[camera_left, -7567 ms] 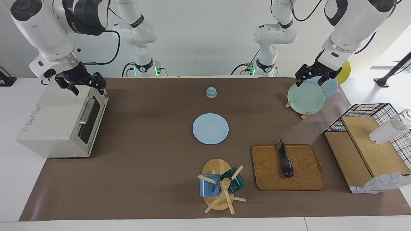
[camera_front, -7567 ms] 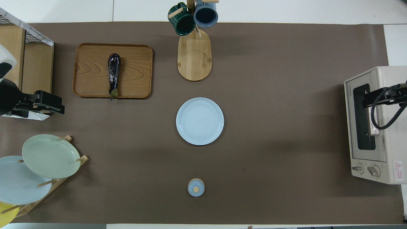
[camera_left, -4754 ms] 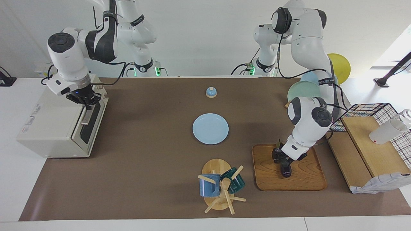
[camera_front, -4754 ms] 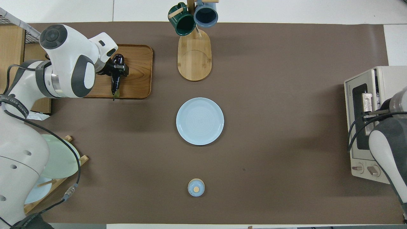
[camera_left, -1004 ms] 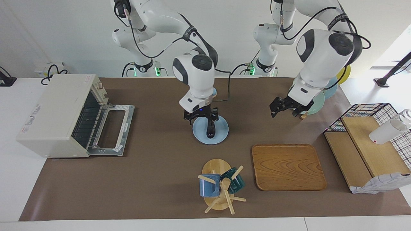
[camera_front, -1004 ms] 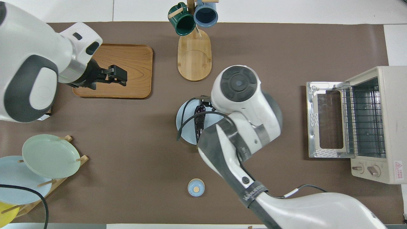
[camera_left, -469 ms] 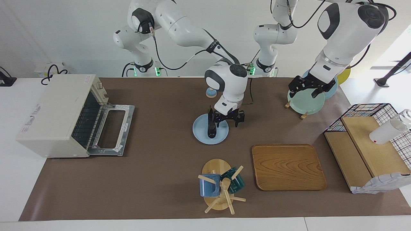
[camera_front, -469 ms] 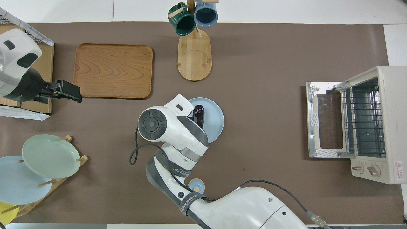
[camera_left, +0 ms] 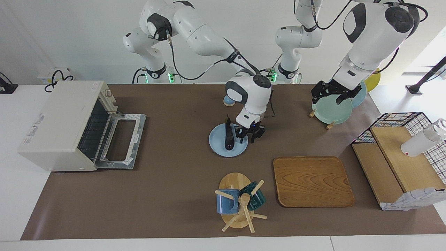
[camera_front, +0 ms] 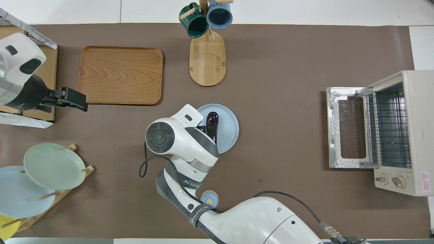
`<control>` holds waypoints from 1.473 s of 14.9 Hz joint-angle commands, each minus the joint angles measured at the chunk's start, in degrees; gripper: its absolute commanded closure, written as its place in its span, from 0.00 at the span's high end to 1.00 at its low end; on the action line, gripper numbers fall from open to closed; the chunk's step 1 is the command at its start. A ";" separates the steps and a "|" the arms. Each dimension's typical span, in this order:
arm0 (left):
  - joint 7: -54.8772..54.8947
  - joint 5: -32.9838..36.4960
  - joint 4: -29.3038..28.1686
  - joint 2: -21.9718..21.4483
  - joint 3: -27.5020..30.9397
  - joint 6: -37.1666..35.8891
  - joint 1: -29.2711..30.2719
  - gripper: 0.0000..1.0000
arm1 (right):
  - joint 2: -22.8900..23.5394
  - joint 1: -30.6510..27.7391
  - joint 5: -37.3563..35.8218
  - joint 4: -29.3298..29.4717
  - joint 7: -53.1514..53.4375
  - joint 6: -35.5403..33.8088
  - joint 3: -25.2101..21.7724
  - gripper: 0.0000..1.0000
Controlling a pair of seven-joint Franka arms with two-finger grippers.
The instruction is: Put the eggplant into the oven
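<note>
Facing view: the eggplant [camera_left: 228, 136], glossy and dark, lies on the round blue plate [camera_left: 217, 147], stem toward the robots. The right gripper [camera_left: 248, 136] hangs beside it, fingers apart. The left gripper [camera_left: 331, 96], open, is high up beside the plate rack [camera_left: 329, 124].

Overhead view: the oven [camera_front: 412, 135] stands open, wire rack showing; a wooden tray [camera_front: 120, 75] and mug stand [camera_front: 207, 57] lie farther out.

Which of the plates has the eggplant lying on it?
The round light blue plate lying flat at the table's middle holds the slim dark purple eggplant; the pale green plate and the other plates stand in the wooden rack.
</note>
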 commanded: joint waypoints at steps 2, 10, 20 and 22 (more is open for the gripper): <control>0.03 1.35 -4.39 -3.32 -0.27 2.51 -0.29 1.00 | -0.07 -0.13 -1.94 1.27 0.14 -5.71 0.03 0.00; 0.29 1.44 -2.54 -2.97 -2.03 2.34 2.08 1.00 | -11.83 -11.01 -3.25 1.73 -14.16 -23.19 -0.49 0.00; 0.29 1.44 -1.40 -2.97 -2.29 -1.86 1.64 1.00 | -31.10 -30.07 -3.08 -25.25 -29.97 -22.08 -0.32 0.00; 0.29 1.44 0.36 -2.97 -2.29 -3.98 1.73 1.00 | -31.28 -32.72 -2.99 -26.05 -33.68 -22.16 -0.41 0.00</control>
